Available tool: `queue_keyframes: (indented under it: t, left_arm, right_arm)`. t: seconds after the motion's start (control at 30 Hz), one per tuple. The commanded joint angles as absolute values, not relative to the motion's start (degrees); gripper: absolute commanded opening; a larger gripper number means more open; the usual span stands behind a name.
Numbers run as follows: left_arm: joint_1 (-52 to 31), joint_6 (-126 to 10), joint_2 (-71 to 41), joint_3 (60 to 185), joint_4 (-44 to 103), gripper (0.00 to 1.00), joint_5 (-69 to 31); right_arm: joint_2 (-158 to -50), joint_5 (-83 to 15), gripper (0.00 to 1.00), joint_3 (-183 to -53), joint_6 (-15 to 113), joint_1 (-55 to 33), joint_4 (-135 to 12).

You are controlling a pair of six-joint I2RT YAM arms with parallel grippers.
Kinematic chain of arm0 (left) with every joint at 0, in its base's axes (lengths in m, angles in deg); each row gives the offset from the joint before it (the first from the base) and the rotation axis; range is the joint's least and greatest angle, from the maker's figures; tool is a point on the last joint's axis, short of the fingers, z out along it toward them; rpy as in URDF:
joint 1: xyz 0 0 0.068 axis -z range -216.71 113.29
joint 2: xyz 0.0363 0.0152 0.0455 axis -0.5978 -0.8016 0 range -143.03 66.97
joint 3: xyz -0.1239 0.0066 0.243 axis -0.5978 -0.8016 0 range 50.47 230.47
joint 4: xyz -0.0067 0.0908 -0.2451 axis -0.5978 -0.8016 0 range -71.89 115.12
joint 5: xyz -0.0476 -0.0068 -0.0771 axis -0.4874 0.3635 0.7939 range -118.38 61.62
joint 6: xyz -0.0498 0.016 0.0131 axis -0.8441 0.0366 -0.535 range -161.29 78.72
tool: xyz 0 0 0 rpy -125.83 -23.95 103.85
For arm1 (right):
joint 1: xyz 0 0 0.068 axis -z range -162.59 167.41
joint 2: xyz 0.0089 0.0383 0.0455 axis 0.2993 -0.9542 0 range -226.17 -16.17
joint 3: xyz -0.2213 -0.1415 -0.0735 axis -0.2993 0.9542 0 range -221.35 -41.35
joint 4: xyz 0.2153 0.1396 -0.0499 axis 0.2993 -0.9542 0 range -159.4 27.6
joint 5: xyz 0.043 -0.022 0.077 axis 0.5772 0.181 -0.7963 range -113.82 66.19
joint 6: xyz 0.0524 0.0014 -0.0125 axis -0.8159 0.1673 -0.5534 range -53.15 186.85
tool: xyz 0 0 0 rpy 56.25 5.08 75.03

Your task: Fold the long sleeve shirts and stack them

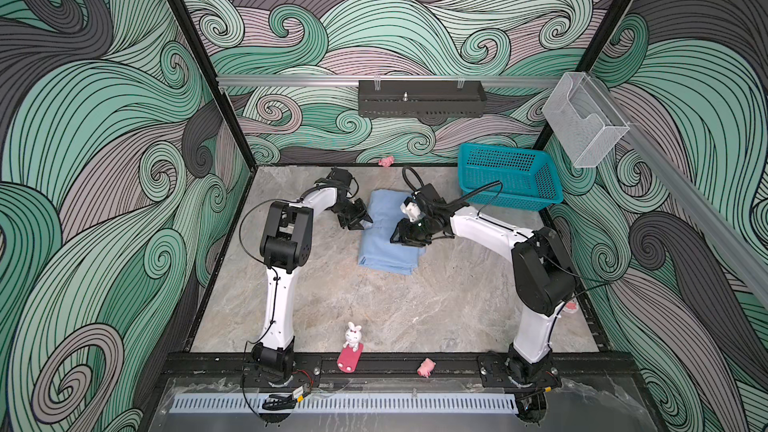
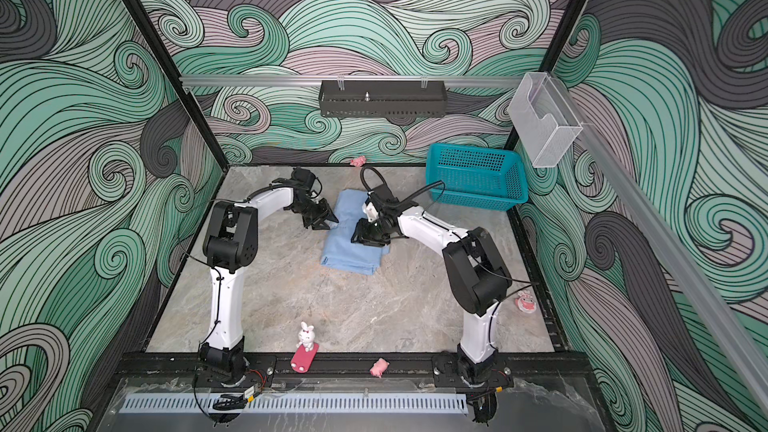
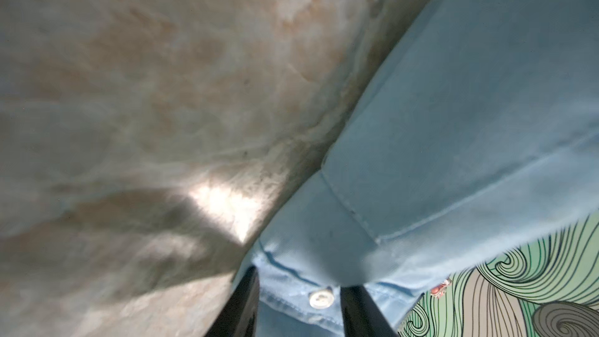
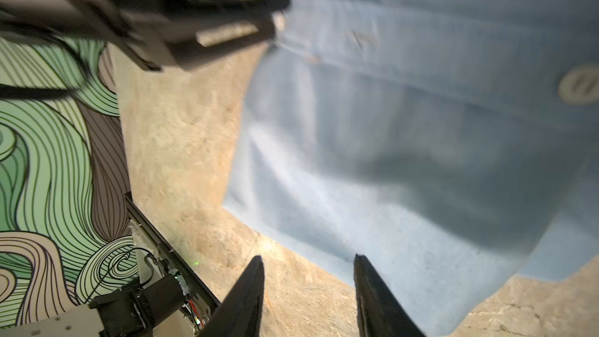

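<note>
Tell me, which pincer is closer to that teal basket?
Right. The right pincer hangs over the middle of the shirt, reaching in from the side of the teal basket. The left pincer is at the shirt's opposite edge, farther from the basket.

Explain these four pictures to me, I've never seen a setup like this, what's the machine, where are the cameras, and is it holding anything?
Two white-and-black robot arms are mounted at the front of a marble-look table. Two pictures look down from overhead on the whole scene; the other two come from cameras on each arm's wrist, looking along its fingers. A light blue shirt, partly folded, lies mid-table. A teal basket sits at the back right, a toy rabbit at the front. The left gripper is at the shirt's edge, jaws apart with cloth and a white button between them. The right gripper hangs open over the shirt, holding nothing.
</note>
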State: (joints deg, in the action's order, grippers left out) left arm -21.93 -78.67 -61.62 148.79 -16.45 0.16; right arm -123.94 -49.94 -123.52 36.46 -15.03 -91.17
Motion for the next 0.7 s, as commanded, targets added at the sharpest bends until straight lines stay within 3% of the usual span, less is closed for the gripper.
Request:
queue_keyframes:
  t: [0.0,0.37,0.57,0.67]
  left_arm:
    - [-21.6,-77.2,-57.0,146.2,-20.6,0.46,-3.8]
    - [-22.1,-77.2,-50.6,147.4,-21.6,0.5,-0.8]
    - [-22.4,-77.4,-51.9,149.9,-21.3,0.5,0.5]
    - [-22.3,-78.3,-53.9,152.7,-19.8,0.5,2.8]
  right_arm:
    - [-129.1,-48.3,0.41,-130.3,37.3,-12.7,-94.5]
    - [-149.9,-51.2,0.26,-149.0,36.6,-3.9,-97.0]
    - [-148.1,-48.4,0.26,-144.5,37.7,-2.9,-97.0]
    - [-144.9,-48.6,0.32,-142.8,38.6,-3.0,-97.4]
